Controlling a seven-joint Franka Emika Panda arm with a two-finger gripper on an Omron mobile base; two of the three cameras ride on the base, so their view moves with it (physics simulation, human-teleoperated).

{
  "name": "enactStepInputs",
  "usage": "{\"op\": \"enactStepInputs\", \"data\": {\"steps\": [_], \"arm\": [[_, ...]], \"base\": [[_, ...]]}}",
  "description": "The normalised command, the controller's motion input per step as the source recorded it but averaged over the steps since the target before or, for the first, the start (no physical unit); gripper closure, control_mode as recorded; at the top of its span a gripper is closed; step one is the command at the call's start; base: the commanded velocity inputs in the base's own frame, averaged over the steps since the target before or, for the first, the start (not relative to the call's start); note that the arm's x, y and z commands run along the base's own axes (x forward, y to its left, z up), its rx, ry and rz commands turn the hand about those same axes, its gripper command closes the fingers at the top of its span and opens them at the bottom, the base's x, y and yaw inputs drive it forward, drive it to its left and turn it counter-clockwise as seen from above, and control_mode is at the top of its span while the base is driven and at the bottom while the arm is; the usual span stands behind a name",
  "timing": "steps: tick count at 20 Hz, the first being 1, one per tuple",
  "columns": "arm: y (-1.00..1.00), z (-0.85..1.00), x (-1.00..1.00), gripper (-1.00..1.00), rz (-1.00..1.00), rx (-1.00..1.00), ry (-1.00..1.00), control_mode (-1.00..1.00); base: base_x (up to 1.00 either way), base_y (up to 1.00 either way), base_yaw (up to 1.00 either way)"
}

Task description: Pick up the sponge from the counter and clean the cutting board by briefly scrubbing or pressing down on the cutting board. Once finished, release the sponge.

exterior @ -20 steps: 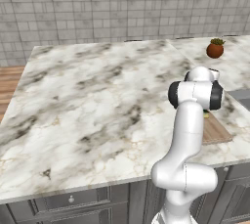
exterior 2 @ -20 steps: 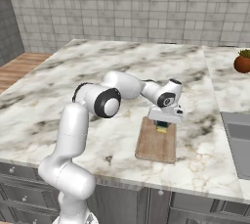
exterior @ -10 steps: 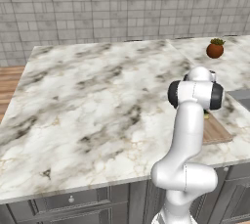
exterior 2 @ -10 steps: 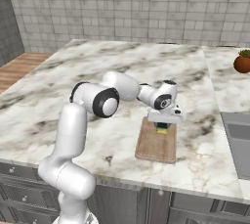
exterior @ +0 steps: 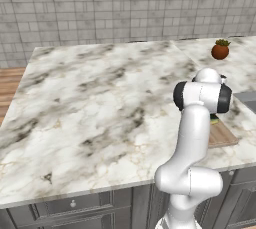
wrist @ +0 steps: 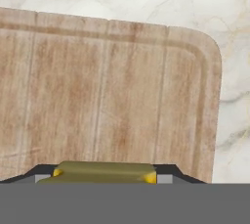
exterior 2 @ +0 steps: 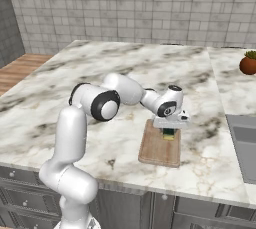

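Grey-tiled walls back the marble counter (exterior 2: 100,63), where the cutting board (exterior 2: 157,148) lies near its front edge. Closed around the sponge (exterior 2: 170,134), the gripper (exterior 2: 170,131) holds it down at the board's far end, probably so the wood gets scrubbed.

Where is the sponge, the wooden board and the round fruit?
sponge (exterior 2: 170,134), right base view, its yellow side.
cutting board (wrist: 117,96), hand view, its bare middle.
fruit (exterior: 219,51), left base view, its reddish body.
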Motion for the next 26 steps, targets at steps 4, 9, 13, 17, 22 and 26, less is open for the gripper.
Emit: {"op": "enactStepInputs", "data": {"steps": [4, 9, 13, 17, 22, 26], "arm": [[-0.03, -0.84, -0.22, 1.0, 0.0, 0.0, 0.04, -1.0], [-0.02, -0.77, -0.13, 1.0, 0.0, 0.01, 0.02, -1.0], [-0.17, -0.22, -0.78, 1.0, 0.0, 0.01, 0.06, -1.0], [-0.03, -0.73, -0.88, 1.0, 0.0, 0.0, 0.1, -1.0], [-0.01, -0.94, -0.51, 1.0, 0.0, 0.0, 0.02, -1.0], [-0.13, -0.23, -0.91, 1.0, 0.0, 0.04, -0.07, -1.0]], "base": [[0.0, 0.0, 0.0], [0.0, 0.0, 0.0], [0.0, 0.0, 0.0], [0.0, 0.0, 0.0], [0.0, 0.0, 0.0], [0.0, 0.0, 0.0]]}}
